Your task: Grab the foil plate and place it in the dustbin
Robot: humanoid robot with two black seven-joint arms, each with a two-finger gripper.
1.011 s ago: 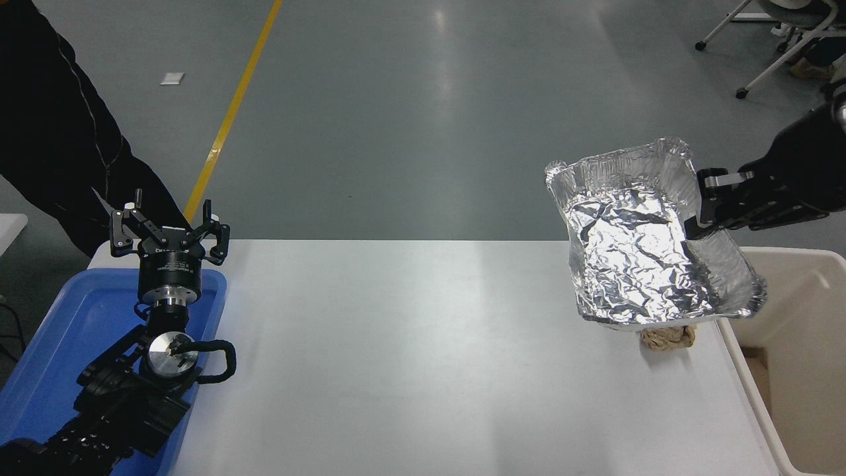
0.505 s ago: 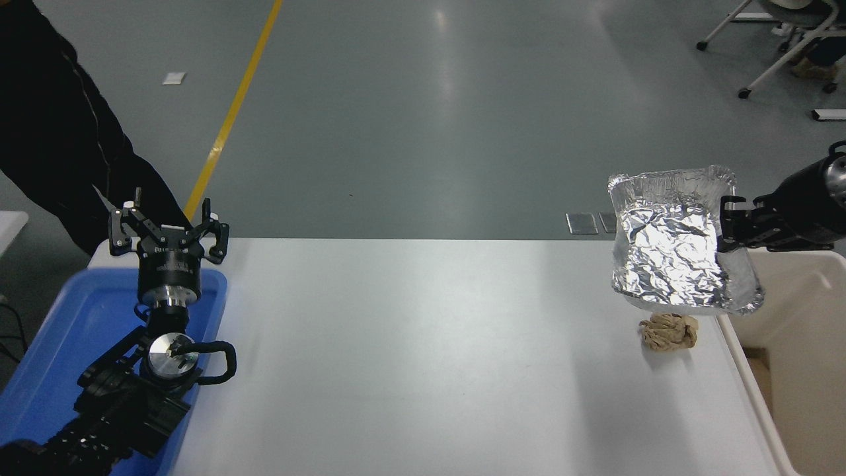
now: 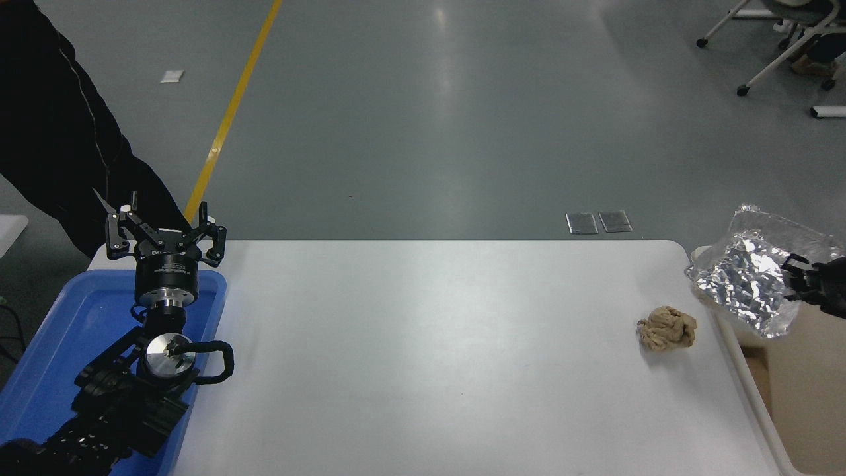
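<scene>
My right gripper (image 3: 793, 283) clamps the shiny crinkled silver foil plate (image 3: 747, 281), tilted over the cream-beige plastic dustbin (image 3: 740, 357) at three o'clock; a crumpled brown paper ball (image 3: 667, 328) lies nearby; my left gripper (image 3: 166, 225) rests spread at nine.

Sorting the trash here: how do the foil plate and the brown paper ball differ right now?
The foil plate is shiny silver and sheet-like; the brown paper ball is dull tan and crumpled into a lump. The plate is held aloft, tilted, by the right gripper over the dustbin; the ball rests on the white table. Both are crinkled.
</scene>
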